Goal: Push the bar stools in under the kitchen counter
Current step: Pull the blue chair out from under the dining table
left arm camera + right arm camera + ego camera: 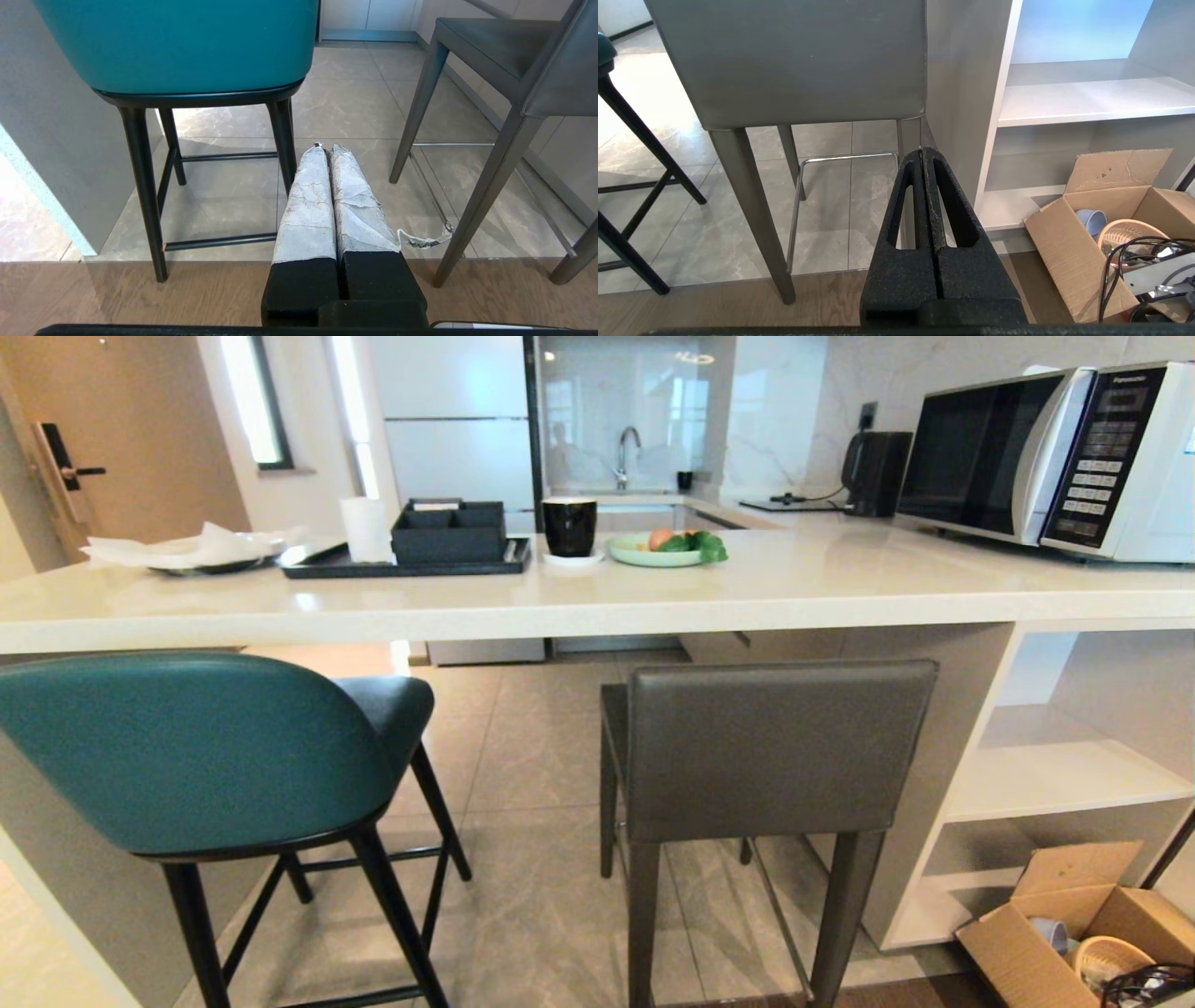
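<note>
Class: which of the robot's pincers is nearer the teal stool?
Left. The left pincer points beside the teal stool; the right pincer faces the grey stool.

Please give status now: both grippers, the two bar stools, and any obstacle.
Left gripper shut, empty; right gripper shut, empty. Teal padded stool and grey leather stool both out from the off-white counter. Open cardboard box by shelves, right.

Off-white glossy tabletop (840, 588); left of the grey stool (775, 747) stands the teal stool (187, 747) on black legs. Floor (532, 747) tiles grey, marbled.
</note>
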You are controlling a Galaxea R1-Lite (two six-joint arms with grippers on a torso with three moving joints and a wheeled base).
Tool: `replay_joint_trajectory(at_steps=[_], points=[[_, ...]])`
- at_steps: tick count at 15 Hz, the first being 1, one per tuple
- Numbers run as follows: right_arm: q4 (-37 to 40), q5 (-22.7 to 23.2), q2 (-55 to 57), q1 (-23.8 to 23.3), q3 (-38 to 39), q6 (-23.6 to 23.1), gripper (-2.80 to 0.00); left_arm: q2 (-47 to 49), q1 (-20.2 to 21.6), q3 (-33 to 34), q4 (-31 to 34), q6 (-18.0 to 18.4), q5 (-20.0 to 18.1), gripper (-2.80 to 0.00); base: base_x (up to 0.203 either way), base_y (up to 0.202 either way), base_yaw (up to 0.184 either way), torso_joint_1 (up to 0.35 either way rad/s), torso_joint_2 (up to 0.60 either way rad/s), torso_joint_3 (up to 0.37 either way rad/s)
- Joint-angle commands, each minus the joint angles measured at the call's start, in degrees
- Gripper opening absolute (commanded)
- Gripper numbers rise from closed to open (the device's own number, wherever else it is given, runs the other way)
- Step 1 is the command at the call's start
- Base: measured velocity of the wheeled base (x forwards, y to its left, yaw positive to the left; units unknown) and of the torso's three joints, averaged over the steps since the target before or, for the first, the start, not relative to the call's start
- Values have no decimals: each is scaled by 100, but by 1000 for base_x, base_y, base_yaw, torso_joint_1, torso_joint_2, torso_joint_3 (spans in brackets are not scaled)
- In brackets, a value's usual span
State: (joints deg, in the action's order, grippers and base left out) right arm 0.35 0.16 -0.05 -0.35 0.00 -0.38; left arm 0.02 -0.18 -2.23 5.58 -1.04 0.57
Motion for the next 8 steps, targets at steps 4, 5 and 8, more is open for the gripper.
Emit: replay_joint_trajectory(at_steps=[4,5,8], points=[[0,2,5,0,0,-33,-280,-11,1,-1,-4,-2,4,-280,0,0,0,0,0,0],[0,2,5,0,0,-32,-280,-11,9,-5,4,7,4,-280,0,0,0,0,0,0],[0,2,5,0,0,-6,-280,-11,9,-5,4,7,4,-280,0,0,0,0,0,0]])
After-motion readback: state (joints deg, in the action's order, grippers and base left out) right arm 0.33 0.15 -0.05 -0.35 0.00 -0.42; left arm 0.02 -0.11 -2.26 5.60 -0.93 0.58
